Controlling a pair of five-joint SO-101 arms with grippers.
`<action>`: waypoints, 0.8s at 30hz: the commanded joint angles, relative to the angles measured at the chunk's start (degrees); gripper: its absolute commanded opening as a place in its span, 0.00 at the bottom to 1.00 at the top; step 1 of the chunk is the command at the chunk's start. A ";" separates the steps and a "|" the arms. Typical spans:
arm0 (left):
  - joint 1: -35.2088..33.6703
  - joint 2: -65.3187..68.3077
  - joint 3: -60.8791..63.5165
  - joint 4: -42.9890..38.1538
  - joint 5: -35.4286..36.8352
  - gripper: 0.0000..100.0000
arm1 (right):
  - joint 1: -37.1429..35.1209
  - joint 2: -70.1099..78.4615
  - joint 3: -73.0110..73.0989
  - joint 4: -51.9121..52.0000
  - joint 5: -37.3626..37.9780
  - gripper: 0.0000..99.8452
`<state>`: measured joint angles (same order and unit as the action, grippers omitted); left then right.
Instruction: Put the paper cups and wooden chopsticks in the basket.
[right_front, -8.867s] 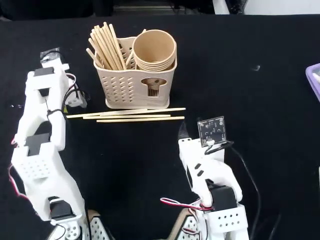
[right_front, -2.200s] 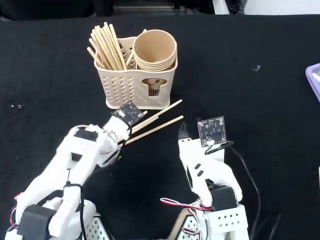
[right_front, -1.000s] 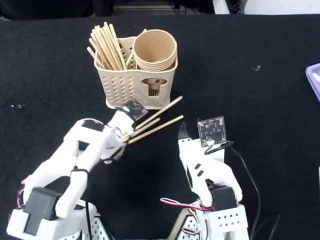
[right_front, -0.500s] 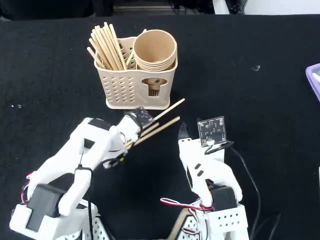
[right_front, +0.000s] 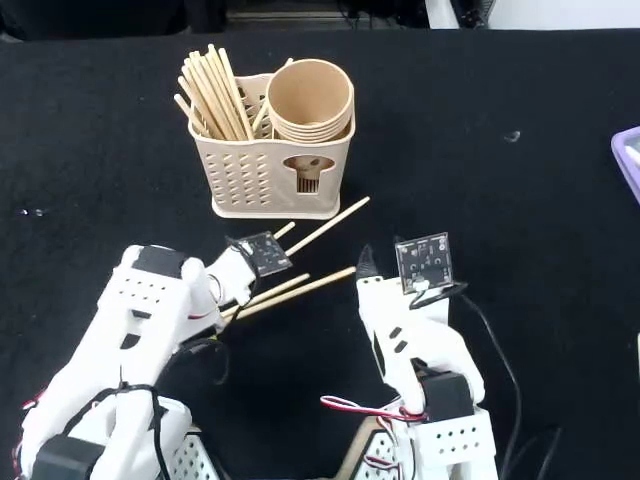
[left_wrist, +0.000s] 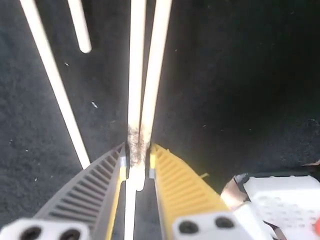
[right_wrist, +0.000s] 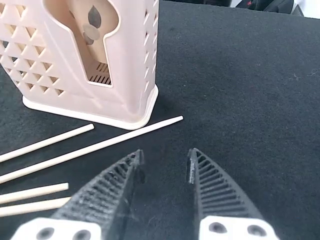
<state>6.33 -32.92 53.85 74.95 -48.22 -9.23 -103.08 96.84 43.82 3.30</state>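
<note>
Left gripper (left_wrist: 138, 161) pinches two chopsticks (left_wrist: 145, 75), one near its end, the other further in; they may pivot or slip out before reaching the basket (right_front: 262, 172). Right gripper (right_wrist: 164, 161) half-open, empty.

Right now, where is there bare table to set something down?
Bare: the table right of the basket up to the purple object, and left of the basket. Crowded: in front of the basket, with loose chopsticks, the left gripper shut on held chopsticks and the open right gripper.
</note>
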 joint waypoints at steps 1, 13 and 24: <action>-2.68 -1.49 -3.38 0.62 -0.79 0.03 | 0.88 -4.09 -0.31 0.09 -0.09 0.15; -20.00 -1.49 -22.02 20.92 -18.37 0.03 | 6.24 -4.53 -0.31 -1.23 -2.20 0.15; -33.71 -8.79 -40.92 25.76 -21.45 0.03 | 6.33 -4.53 -0.31 -1.49 -1.14 0.02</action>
<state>-26.90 -36.88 18.51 100.09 -72.13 -3.52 -103.08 96.84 43.65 1.01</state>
